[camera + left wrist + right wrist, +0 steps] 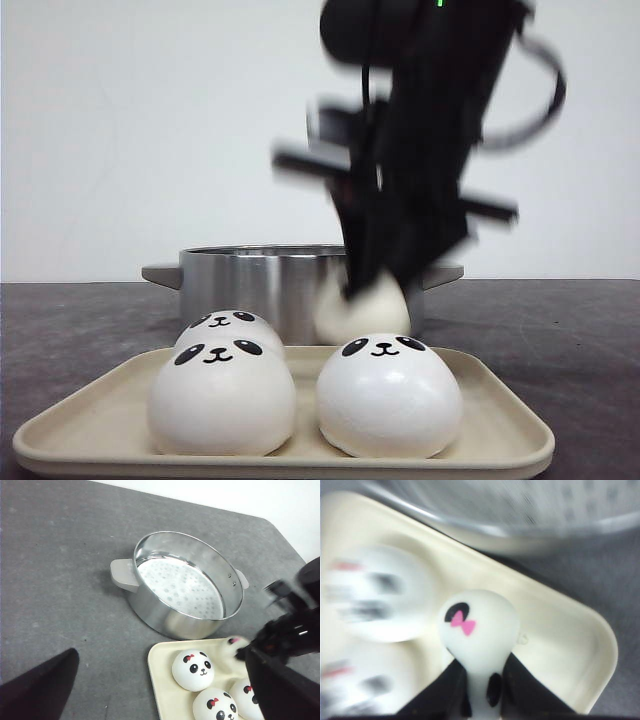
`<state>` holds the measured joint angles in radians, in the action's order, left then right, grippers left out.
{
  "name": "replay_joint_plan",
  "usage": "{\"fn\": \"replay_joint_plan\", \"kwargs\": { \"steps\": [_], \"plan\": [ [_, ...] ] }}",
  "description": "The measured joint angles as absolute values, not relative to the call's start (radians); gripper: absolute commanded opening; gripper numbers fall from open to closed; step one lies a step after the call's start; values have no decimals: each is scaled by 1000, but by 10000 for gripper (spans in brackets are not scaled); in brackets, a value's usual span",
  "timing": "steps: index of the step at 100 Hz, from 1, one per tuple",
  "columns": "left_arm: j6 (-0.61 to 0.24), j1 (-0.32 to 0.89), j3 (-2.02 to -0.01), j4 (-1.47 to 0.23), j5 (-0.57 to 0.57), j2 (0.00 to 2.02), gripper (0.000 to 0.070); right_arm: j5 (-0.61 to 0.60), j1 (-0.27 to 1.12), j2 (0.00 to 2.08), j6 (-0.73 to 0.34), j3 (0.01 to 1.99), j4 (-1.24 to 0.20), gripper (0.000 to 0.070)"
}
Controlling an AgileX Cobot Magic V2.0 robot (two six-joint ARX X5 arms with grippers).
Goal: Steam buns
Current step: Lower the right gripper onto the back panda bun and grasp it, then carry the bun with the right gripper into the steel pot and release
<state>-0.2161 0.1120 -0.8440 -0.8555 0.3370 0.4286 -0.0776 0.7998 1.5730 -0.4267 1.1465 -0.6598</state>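
So one panda bun (479,630) is pinched hard in the right gripper (481,690), squished narrow between the jaws, and it hangs above the tray's back corner, just in front of the steamer pot (185,582). The other three buns (222,395) sit on the beige tray (90,420), which is right next to the pot on the near side. The pot looks empty, just the perforated steamer plate inside.

Risk from here: the bun is soft and gripped at its narrow end, so a fast swing could let it slip out, or it could clip the pot's rim on the way in. The views are blurry, so the arm seems to be moving quick. The left gripper is open; both dark fingers show, wide apart.
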Motion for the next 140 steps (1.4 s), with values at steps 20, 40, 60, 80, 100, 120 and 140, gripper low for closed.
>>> {"fn": "replay_joint_plan", "kwargs": {
  "steps": [20,40,60,80,100,120,140],
  "plan": [
    [-216,118,-844,-847,337,429,700,49,865,1385,-342,1375,-723,1],
    [-216,137,-844,-819,337,428,700,154,807,1442,-198,1586,-719,1],
    [-216,142,-844,-792,337,428,700,150,714,1599,-117,1674,-707,1],
    [-216,142,-844,-805,337,428,700,131,649,1793,-80,1674,-663,1],
    [-216,142,-844,-839,337,428,700,106,613,1952,-57,1674,-624,1],
    [-216,142,-844,-889,337,428,700,96,593,2034,-52,1674,-595,1],
    [-216,142,-844,-887,337,428,700,71,576,2041,-48,1674,-598,57]
  ]
}}
